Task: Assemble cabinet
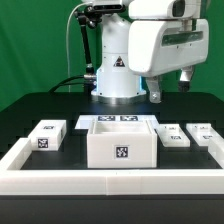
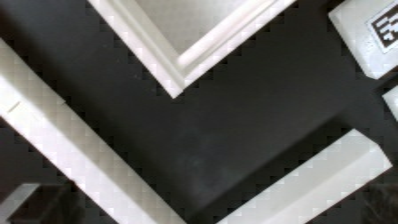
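Note:
The cabinet (image 1: 120, 142) is a large white open-topped box with a tag on its front face. It stands at the table's middle, near the front. My gripper (image 1: 171, 88) hangs high above the table toward the exterior view's right, well clear of the cabinet. Its jaws stand apart and hold nothing. In the wrist view a white angled corner (image 2: 175, 62), probably of the cabinet, shows far below, and dark parts of both fingers show.
A small tagged white block (image 1: 48, 135) lies on the exterior view's left of the cabinet, and two more (image 1: 172, 135) (image 1: 203, 133) on its right. The marker board (image 1: 113, 120) lies behind it. A low white border wall (image 1: 110, 182) rings the front and sides.

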### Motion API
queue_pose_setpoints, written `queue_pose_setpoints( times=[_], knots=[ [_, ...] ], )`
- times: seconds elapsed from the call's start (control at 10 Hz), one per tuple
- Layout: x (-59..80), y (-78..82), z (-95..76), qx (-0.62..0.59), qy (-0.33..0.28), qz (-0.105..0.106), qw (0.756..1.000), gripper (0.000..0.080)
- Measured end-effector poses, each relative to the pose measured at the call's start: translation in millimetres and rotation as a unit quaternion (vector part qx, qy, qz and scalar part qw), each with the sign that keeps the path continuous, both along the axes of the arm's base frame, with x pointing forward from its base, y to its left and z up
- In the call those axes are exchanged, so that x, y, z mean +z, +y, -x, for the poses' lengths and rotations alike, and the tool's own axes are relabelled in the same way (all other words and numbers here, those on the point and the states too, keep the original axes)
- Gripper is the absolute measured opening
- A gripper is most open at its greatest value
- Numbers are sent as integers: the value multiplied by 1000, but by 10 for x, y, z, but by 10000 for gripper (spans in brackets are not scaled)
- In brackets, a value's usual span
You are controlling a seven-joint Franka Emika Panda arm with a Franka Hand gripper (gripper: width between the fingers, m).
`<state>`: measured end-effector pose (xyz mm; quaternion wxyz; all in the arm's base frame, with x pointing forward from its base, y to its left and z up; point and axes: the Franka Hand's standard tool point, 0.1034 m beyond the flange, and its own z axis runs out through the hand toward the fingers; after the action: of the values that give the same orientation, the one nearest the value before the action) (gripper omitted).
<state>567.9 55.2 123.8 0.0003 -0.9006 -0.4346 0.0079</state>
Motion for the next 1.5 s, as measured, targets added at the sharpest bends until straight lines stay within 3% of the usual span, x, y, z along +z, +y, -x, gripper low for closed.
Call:
queue_pose_setpoints(
  times=[0.9,1.2,1.5],
  knots=[
    [-2,-2,4,12,-4,-1,1000,796],
    [-56,-116,249,120,-4,-2,993,796],
    [-135,-177,284,195,3,-4,981,796]
  ],
)
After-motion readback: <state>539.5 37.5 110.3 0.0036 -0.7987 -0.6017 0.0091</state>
